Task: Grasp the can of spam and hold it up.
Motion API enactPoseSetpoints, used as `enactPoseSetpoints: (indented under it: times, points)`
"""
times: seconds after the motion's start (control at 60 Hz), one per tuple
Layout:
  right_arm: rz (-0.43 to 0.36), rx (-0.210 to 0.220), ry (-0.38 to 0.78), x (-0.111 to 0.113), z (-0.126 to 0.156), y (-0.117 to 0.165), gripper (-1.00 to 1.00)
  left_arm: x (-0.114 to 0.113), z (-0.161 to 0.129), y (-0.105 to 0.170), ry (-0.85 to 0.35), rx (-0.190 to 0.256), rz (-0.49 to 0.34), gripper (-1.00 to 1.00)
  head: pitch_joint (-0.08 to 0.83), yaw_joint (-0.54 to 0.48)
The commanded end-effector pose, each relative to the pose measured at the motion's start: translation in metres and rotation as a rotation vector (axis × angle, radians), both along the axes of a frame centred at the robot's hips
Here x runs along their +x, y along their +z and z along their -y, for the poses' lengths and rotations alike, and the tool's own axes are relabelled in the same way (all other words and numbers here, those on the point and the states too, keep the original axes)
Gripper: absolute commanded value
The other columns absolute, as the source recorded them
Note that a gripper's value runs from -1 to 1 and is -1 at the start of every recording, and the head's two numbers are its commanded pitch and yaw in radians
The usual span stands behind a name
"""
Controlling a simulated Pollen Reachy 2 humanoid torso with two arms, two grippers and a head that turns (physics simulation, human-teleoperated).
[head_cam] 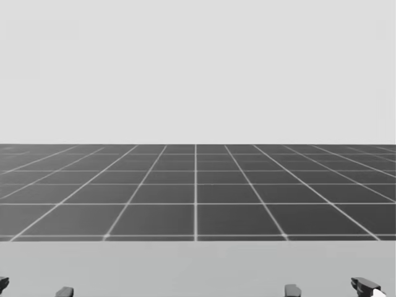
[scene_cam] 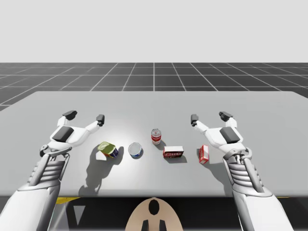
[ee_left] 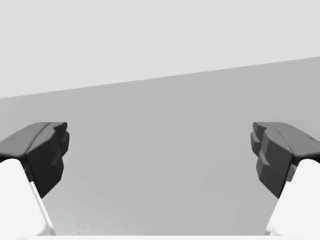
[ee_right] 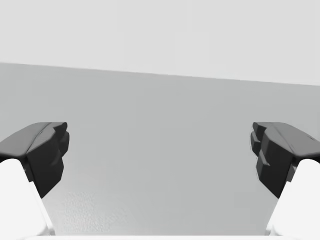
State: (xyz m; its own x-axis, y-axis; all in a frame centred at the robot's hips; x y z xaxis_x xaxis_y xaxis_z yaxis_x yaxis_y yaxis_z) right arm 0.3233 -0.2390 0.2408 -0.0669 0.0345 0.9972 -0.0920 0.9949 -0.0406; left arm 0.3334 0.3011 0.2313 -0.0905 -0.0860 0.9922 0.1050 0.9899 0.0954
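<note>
Five items on the worktop, in a loose row between my arms: one squarish can, two round cans, two red boxes. Count, left to right:
- squarish can, yellow-green top and blue side, tilted; I take this as the task's can
- blue round can, just beside it
- red-and-white round can, upright, set a little further back
- flat red box
- small red box, close by my right forearm

The squarish can sits near my left wrist, on its inner side, well short of the fingertips.

Two pincers: left pincer spread wide over bare worktop; right pincer spread wide likewise. Both point toward the far edge.

The row lies nearer the near edge. Broad open worktop runs ahead of both pincers to the far edge, and outward to either side edge.
</note>
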Motion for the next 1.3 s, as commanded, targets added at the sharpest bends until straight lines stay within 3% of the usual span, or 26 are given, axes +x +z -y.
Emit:
enactPoseSetpoints:
  times: [0.017, 0.15, 0.483, 0.667, 1.017, 1.3]
  points:
    - [0.011, 0.014, -0.045, -0.0005, 0.0002, 0.0000, -1.00, 0.0002, 0.0001, -0.0003, 0.008, 0.006, 0.001, -1.00, -0.004, -0.01]
    - [0.000, 0.007, -0.043, 0.0021, 0.0020, 0.0012, -1.00, 0.0004, -0.0003, -0.0002, 0.009, 0.002, 0.001, -1.00, 0.051, 0.00]
    - [0.015, 0.006, -0.075, 0.0032, 0.0056, 0.0047, -1.00, 0.0028, -0.0002, -0.0028, 0.013, 0.006, -0.015, -1.00, 0.357, 0.01]
    - [0.024, 0.004, -0.079, 0.0028, 0.0056, 0.0064, -1.00, 0.0051, 0.0004, -0.0055, 0.011, 0.020, -0.024, -1.00, 0.482, 0.04]
    - [0.019, 0.004, -0.073, 0.0006, 0.0048, 0.0080, -1.00, 0.0061, 0.0002, -0.0060, 0.017, 0.021, -0.029, -1.00, 0.630, 0.29]
    - [0.013, 0.005, -0.067, 0.0008, 0.0041, 0.0075, -1.00, 0.0066, 0.0012, -0.0066, 0.017, 0.021, -0.034, -1.00, 0.691, 0.39]
